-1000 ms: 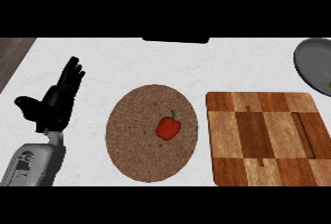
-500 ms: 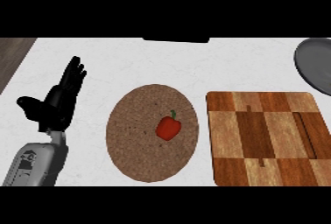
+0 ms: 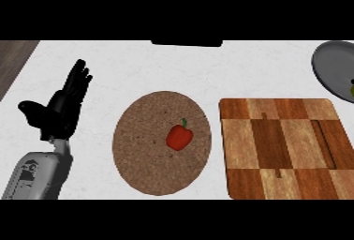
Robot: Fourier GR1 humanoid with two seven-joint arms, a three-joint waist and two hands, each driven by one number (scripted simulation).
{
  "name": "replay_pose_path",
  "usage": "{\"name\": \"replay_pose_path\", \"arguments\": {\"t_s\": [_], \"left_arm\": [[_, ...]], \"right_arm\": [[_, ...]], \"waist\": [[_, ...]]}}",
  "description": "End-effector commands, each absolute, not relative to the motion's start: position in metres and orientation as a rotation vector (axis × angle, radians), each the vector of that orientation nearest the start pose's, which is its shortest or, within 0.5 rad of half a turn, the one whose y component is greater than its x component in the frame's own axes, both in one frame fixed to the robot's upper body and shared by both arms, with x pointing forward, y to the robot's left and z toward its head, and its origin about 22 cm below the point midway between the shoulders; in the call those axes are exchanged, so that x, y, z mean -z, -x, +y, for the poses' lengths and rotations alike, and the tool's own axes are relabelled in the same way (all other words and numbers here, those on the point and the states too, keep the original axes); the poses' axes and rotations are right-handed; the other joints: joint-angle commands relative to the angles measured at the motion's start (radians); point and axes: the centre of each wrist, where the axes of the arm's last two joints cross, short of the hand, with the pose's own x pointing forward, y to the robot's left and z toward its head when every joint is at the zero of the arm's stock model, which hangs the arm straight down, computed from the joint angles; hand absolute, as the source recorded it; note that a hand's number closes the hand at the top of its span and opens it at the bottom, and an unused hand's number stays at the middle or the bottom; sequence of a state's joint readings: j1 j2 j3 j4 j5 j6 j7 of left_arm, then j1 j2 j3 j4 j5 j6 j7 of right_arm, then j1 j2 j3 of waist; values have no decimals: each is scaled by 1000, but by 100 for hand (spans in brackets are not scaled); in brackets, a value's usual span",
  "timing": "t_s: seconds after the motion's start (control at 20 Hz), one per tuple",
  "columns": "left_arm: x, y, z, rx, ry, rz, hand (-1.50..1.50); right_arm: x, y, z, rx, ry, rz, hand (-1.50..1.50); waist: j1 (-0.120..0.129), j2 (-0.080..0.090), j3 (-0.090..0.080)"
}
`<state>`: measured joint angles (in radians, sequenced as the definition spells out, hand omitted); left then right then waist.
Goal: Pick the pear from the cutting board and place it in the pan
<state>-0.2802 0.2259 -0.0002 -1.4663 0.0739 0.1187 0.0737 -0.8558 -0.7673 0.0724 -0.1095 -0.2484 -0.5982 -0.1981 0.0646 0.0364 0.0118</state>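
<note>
1. white desk (image 3: 138, 65), head view: left hand (image 3: 59, 110) rests at left, fingers (image 3: 77, 79) straight, spread.
2. pear (image 3: 351, 88): perhaps the yellow-green sliver in the pan (image 3: 332, 61), at the view's edge; none on the cutting board (image 3: 276, 140).
3. likely light, stiff, smooth, bruisable; hold its belly.

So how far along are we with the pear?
Looks nearly done: the cutting board holds no pear, and a yellow-green shape, likely the pear, shows in the pan at the view's edge. Nothing is in hand: the left robot hand rests open; the right is almost out of view. Left: confirming placement.
</note>
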Motion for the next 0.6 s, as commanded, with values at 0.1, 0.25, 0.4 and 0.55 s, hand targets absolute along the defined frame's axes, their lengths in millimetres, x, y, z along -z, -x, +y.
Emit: {"name": "replay_pose_path", "arguments": {"t_s": [0.1, 0.25, 0.4, 0.55], "left_arm": [[-59, -309, 264, 72, -177, -1644, 0], [-43, -295, 256, 55, -180, -1632, 0], [-53, -292, 281, 56, -215, -1625, 0], [-38, -290, 265, 38, -204, -1610, 0]], "right_arm": [[-66, -349, -478, 436, 1166, -1348, -150], [-46, -331, -485, 487, 1017, -1445, -150], [-48, -339, -474, 476, 929, -1536, -150], [-33, -329, -466, 427, 890, -1563, -150]], "waist": [[-25, -15, -5], [-49, -29, -7], [-61, -38, -11], [-80, -43, -13]]}}
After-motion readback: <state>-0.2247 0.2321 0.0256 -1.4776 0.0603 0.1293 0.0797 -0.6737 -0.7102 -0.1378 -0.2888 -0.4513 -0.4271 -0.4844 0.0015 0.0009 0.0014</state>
